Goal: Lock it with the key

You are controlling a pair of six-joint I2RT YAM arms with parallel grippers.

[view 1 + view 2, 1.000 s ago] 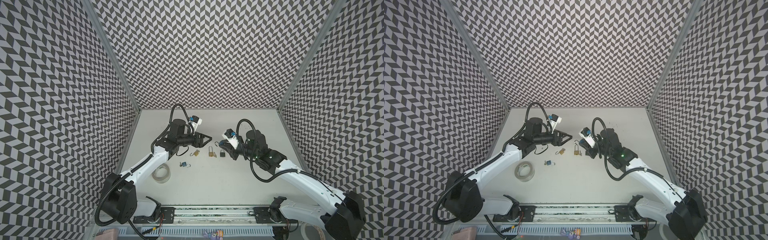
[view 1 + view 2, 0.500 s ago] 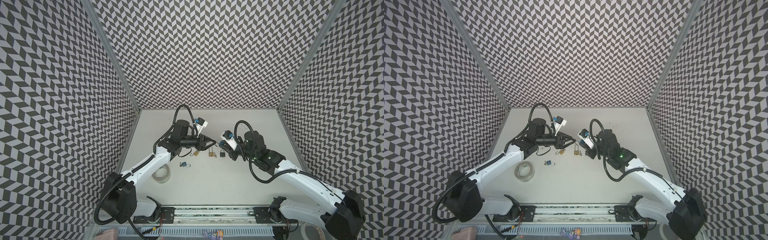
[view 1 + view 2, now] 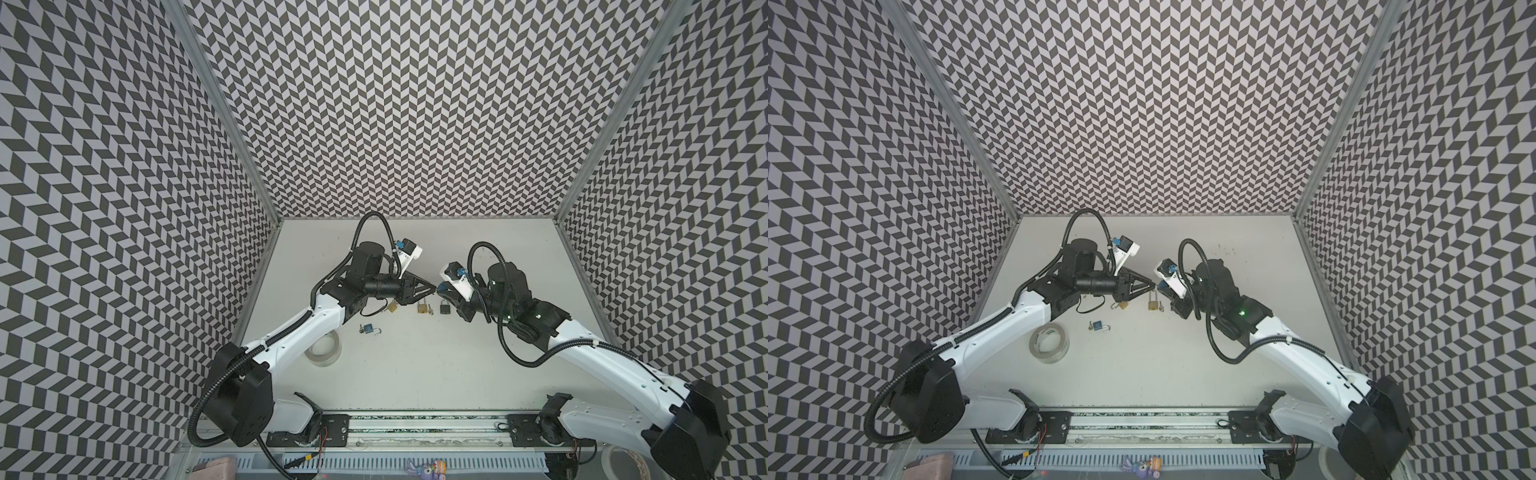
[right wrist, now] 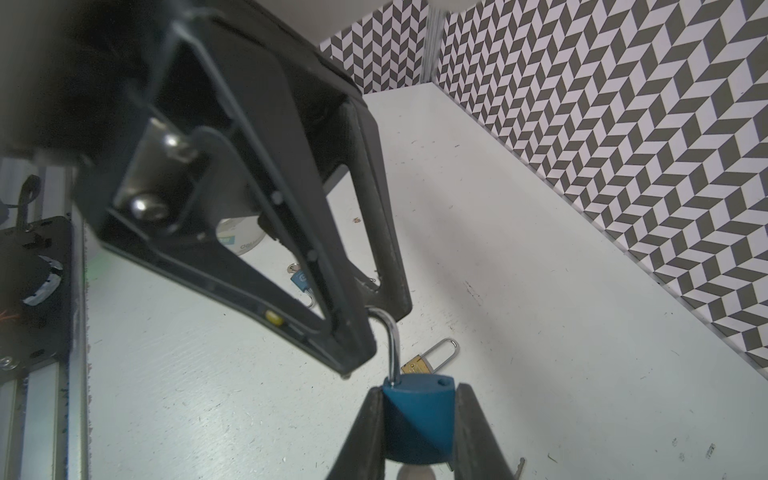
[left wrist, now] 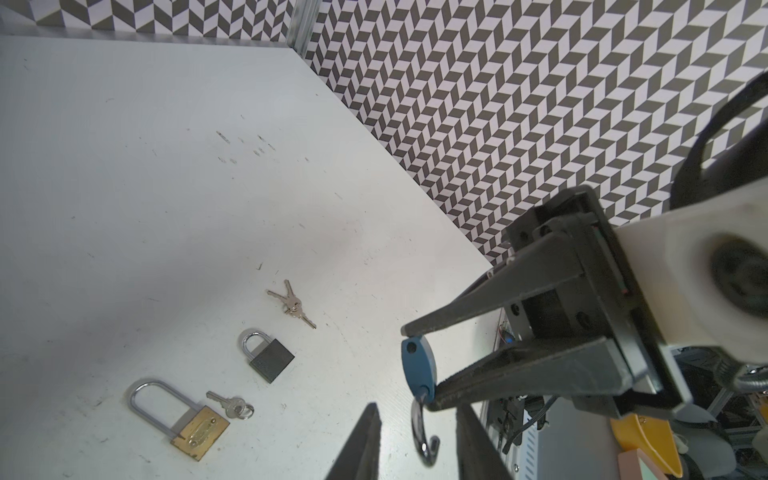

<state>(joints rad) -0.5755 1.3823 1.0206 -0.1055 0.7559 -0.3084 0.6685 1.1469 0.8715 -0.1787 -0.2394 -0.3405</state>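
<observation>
The right gripper (image 5: 417, 368) is clamped on the body of the blue padlock (image 4: 417, 419), held in the air over the table (image 5: 166, 208), and its open shackle (image 4: 392, 345) stands between the narrowed, not touching fingers of the left gripper (image 5: 419, 415)

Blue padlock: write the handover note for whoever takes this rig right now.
Holding: right end effector is shut on the blue padlock, clear of the table.
Free: left end effector is open, fingers either side of the shackle, gaps showing.
The shackle is open, its free end out of the body.
On the table: single key, key bunch.
Done: padlock lifted and presented.
Left: probably push the shackle home, then lock with a key; which key fits, I cannot tell.
</observation>
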